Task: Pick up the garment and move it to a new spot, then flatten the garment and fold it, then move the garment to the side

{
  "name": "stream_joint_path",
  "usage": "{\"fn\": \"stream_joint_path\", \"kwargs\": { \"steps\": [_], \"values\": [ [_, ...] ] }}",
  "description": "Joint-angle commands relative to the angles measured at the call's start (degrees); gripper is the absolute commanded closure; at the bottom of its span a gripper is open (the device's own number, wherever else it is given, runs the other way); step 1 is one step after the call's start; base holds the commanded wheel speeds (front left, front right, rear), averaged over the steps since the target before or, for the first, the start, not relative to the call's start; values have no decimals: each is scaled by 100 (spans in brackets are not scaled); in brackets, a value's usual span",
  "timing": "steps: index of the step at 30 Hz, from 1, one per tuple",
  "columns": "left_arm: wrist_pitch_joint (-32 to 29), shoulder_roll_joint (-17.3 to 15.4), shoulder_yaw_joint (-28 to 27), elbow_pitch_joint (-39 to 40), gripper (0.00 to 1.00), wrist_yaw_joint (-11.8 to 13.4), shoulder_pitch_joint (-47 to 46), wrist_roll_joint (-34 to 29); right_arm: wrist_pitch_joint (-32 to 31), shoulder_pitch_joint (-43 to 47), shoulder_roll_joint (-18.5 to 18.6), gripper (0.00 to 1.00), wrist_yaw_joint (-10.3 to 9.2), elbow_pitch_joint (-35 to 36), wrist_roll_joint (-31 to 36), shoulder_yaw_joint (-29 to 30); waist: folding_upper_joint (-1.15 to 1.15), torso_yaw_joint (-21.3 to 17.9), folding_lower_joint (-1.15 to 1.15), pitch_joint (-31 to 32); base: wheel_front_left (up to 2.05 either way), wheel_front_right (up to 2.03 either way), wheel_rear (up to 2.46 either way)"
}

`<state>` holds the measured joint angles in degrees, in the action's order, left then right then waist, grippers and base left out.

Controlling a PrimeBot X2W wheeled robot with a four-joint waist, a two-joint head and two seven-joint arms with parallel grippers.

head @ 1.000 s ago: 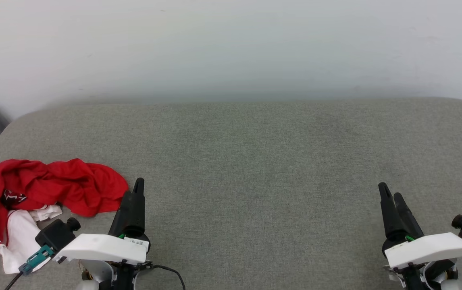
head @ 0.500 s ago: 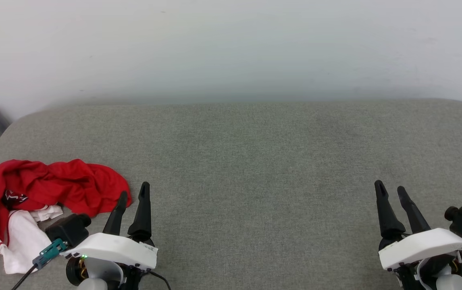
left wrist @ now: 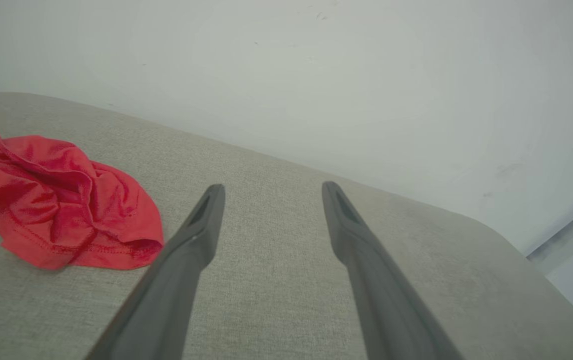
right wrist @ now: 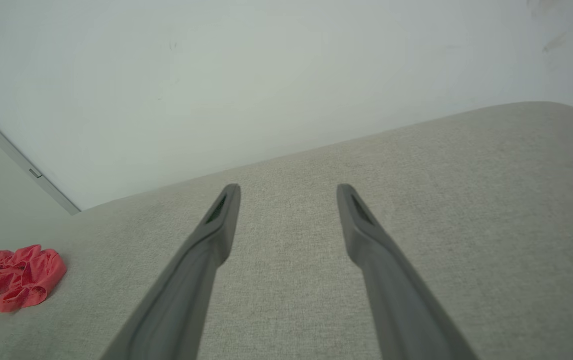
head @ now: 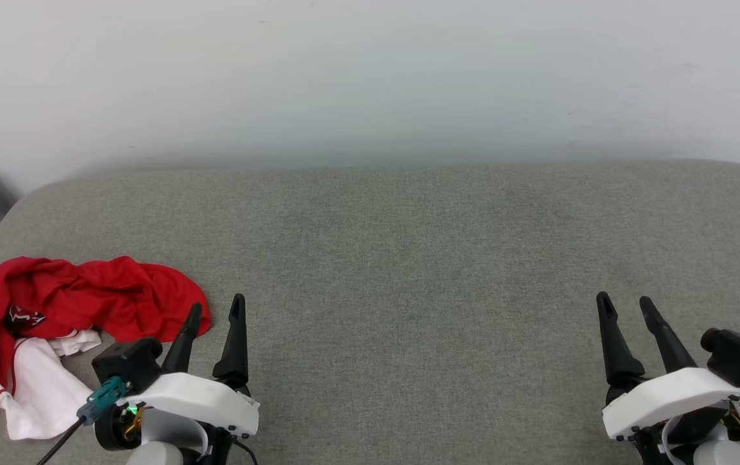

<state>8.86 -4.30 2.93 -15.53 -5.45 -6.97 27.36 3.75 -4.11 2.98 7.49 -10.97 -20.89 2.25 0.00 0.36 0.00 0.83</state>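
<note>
The red jersey T-shirt (head: 86, 300) lies crumpled at the left end of the grey cushion (head: 409, 258), just beside the left gripper (head: 217, 305). This one and the right gripper (head: 624, 300) stand parted and empty. The cloth looks soft and light; a raised red fold seems best to pinch.

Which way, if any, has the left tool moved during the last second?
Yes. The left tool has turned, and its base has shifted slightly right, away from the garment.

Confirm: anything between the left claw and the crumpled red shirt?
Nothing visible. The left claw is open right beside the near edge of the red jersey T-shirt, and only bare grey cushion lies around them.
</note>
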Motion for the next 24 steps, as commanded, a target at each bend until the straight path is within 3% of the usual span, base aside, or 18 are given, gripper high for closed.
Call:
{"fn": "stream_joint_path", "kwargs": {
  "steps": [1, 24],
  "values": [
    [55, -28, 8, 28, 0, 24, -112, -126, 18, -11, -11, 0, 0, 82, 137, -1, 0, -1, 0, 1, 0, 0, 0],
    [357, -53, 57, -162, 0, 160, -216, -1280, 121, -2, -13, 0, 0, 162, 1203, -16, 0, -32, 0, -53, 0, 0, 0]
  ]
}}
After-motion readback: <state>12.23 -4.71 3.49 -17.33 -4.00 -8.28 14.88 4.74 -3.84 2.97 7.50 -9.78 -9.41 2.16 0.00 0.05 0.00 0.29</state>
